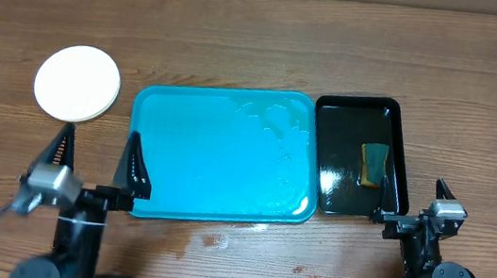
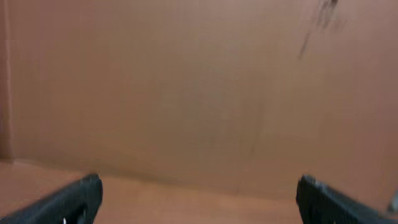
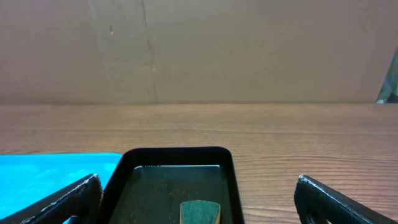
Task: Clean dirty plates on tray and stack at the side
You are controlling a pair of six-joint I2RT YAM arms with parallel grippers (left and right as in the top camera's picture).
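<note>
The turquoise tray (image 1: pixel 218 154) lies in the middle of the table with nothing on it but wet streaks; its corner (image 3: pixel 50 171) also shows in the right wrist view. To its left, off the tray, the plates (image 1: pixel 77 83) show as one white round disc from above; I cannot tell how many are stacked. My left gripper (image 1: pixel 99 154) (image 2: pixel 199 182) hangs open over the tray's front left corner, holding nothing. The right gripper (image 1: pixel 410 199) (image 3: pixel 198 181) stands open at the front right of the black tray, also holding nothing.
A glossy black tray (image 1: pixel 399 138) (image 3: pixel 174 154) sits right of the turquoise one, with water and a green-and-yellow sponge (image 1: pixel 374 164) (image 3: pixel 200 210) in it. Small wet spots (image 1: pixel 217 240) mark the wood in front of the tray. A cardboard wall (image 3: pixel 199 50) runs along the back.
</note>
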